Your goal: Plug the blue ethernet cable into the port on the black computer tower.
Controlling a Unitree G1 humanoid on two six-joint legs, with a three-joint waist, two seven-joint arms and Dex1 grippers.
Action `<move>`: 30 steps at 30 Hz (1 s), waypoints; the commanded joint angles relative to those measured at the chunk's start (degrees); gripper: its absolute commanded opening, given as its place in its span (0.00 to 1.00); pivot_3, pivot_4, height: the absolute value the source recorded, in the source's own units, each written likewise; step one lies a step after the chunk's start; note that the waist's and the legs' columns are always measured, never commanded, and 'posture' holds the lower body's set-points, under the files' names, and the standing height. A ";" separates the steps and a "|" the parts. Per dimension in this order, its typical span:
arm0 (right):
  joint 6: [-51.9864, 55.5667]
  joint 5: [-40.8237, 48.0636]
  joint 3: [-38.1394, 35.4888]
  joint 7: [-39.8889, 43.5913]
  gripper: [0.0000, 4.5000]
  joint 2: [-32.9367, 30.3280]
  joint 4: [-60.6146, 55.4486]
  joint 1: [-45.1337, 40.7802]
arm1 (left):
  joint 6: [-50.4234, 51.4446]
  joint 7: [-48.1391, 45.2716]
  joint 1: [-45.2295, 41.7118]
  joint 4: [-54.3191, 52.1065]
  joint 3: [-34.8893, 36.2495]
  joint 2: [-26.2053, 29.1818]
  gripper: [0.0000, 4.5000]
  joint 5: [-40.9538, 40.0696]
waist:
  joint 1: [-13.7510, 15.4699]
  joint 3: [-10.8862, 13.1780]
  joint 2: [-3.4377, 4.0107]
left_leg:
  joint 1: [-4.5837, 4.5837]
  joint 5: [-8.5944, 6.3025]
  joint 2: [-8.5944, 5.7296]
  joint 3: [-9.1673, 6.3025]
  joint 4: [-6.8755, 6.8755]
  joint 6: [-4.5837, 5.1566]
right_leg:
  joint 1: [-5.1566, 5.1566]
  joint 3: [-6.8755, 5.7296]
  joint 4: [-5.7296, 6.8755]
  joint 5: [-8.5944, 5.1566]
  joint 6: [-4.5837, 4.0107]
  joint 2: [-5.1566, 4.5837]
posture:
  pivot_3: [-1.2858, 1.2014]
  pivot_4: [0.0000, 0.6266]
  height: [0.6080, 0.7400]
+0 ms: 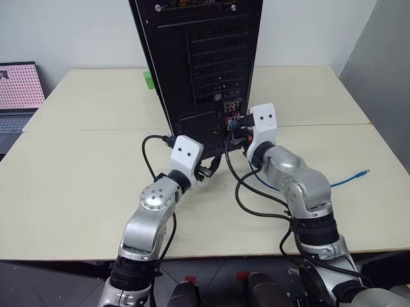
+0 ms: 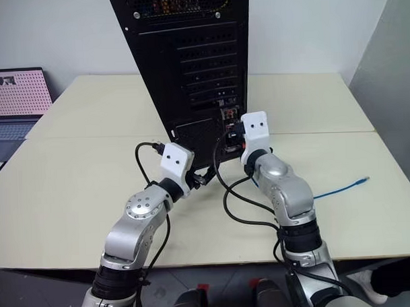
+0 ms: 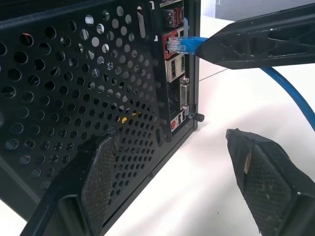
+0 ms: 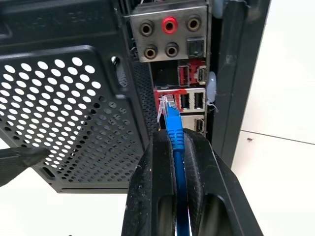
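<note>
The black computer tower (image 1: pixel 195 53) stands upright on the table with its rear face toward me. My right gripper (image 4: pixel 173 135) is shut on the blue ethernet cable (image 4: pixel 176 140) just behind its clear-blue plug (image 4: pixel 167 107). The plug's tip sits at the port in the red-rimmed block of the connector strip (image 4: pixel 192 101); how deep it sits I cannot tell. The rest of the cable trails right across the table to its free plug (image 1: pixel 360 173). My left gripper (image 3: pixel 182 172) stands open beside the tower's lower mesh panel (image 3: pixel 74 88), holding nothing.
A grey laptop (image 1: pixel 11 93) is open at the far left of the table. Black robot cables (image 1: pixel 247 199) loop on the tabletop between my arms. A green object (image 1: pixel 148 79) peeks out behind the tower. A grey wall (image 1: pixel 391 86) stands on the right.
</note>
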 commanded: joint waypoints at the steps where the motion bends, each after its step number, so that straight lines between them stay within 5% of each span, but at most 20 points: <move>1: -1.75 -0.54 0.55 0.72 0.00 0.14 -0.76 -2.38 | -1.50 -0.03 -0.16 -1.63 -0.16 -0.06 0.82 0.37 | -0.01 0.00 0.00 | 0.00 0.00 0.00 0.00 0.00 0.00 | 0.00 0.00 0.00 0.00 0.00 0.00 | 0.52 0.24 1.00; 30: -3.86 -3.62 -0.40 -1.12 0.00 3.84 3.13 -5.96 | -1.81 0.79 -0.78 -1.32 0.00 -0.91 0.82 0.40 | -1.05 0.00 0.00 | 0.00 0.00 0.00 0.00 -0.02 0.00 | -0.04 0.02 0.04 0.01 0.00 0.00 | 0.52 0.24 1.00</move>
